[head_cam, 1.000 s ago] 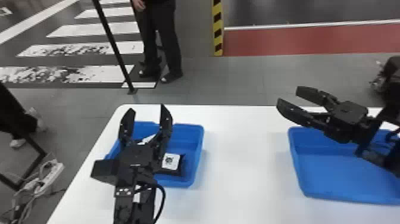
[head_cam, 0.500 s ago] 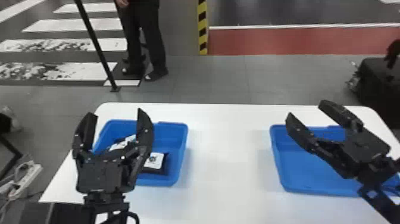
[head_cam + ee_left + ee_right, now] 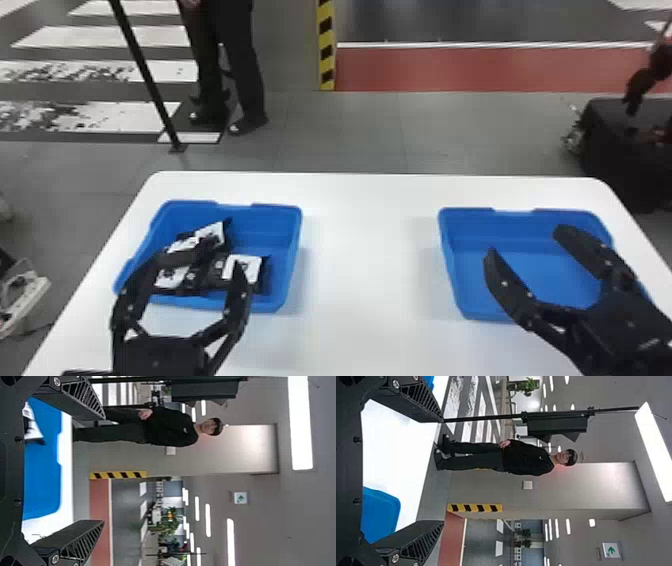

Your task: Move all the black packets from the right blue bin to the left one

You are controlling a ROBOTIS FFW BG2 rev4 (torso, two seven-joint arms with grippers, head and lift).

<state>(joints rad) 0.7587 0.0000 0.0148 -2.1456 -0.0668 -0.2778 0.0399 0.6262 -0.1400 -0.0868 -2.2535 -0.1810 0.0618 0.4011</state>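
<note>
Head view, blk pkts (image 3: 215,276), in L bin (image 3: 272,222)

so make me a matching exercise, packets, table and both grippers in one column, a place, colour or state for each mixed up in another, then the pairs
1 packets
2 table
3 left gripper
4 right gripper

a open, at the right bin
b white
c inside the left bin
d open, at the left bin

1-c, 2-b, 3-d, 4-a
</note>
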